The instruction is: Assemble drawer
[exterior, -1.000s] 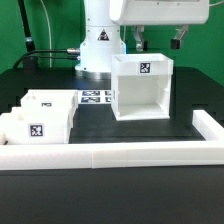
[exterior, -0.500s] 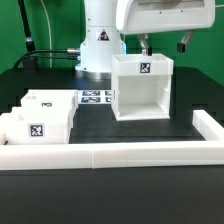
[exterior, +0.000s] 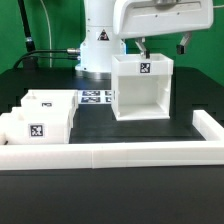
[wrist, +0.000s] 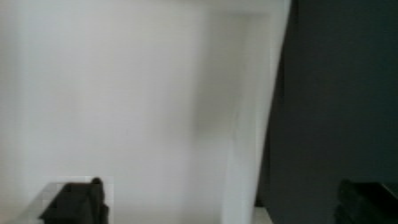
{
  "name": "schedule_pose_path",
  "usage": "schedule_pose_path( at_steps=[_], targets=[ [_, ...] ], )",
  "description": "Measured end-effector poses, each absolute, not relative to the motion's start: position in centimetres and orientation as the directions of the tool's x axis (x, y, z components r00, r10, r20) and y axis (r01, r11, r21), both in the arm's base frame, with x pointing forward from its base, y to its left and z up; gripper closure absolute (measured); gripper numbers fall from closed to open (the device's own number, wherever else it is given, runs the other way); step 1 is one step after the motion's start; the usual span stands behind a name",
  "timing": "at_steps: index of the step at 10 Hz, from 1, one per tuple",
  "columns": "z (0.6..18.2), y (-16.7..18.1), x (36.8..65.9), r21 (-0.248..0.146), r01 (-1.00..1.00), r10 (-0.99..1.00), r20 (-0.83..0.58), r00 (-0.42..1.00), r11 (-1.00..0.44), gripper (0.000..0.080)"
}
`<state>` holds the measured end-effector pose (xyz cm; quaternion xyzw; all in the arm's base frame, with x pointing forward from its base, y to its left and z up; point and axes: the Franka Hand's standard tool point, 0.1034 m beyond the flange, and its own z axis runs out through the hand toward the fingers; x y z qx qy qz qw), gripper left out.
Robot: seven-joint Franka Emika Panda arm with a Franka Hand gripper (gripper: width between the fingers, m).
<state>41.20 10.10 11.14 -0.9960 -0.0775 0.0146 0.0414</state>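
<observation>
The drawer's large white housing (exterior: 140,92) stands upright mid-table, open side toward the front, with a square tag on its top rim. Two small white trays (exterior: 50,104) (exterior: 33,128), each with a tag, lie at the exterior view's left. My gripper (exterior: 163,45) hangs just above the housing's top right edge, open and empty, with one finger on each side of the upper right part. In the wrist view the gripper (wrist: 222,205) shows two dark fingertips (wrist: 75,200) wide apart over a white face of the housing (wrist: 125,100) and the dark table (wrist: 338,100).
The marker board (exterior: 95,97) lies flat behind the trays, next to the robot base (exterior: 98,50). A long low white wall (exterior: 120,155) edges the table's front and turns back at the exterior view's right (exterior: 210,125).
My gripper has come down a little and shifted slightly to the exterior view's right, closer to the housing's top. Housing and trays have not moved.
</observation>
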Motion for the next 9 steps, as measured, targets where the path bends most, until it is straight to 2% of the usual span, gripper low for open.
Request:
schedule_pose_path(
  at_steps=[2, 4, 7, 8, 9],
  targets=[
    [9.97, 10.25, 40.07, -0.093, 0.128, 0.131, -0.027, 0.991, -0.987, 0.0150],
    [9.69, 10.32, 39.92, -0.091, 0.111, 0.114, -0.036, 0.993, -0.990, 0.0150],
    [9.65, 10.32, 39.94, -0.092, 0.110, 0.114, -0.037, 0.993, -0.990, 0.0566],
    [9.64, 10.32, 39.94, -0.092, 0.110, 0.113, -0.037, 0.993, -0.990, 0.0566],
    [9.64, 10.31, 39.94, -0.092, 0.109, 0.113, -0.037, 0.993, -0.990, 0.0738]
  ],
)
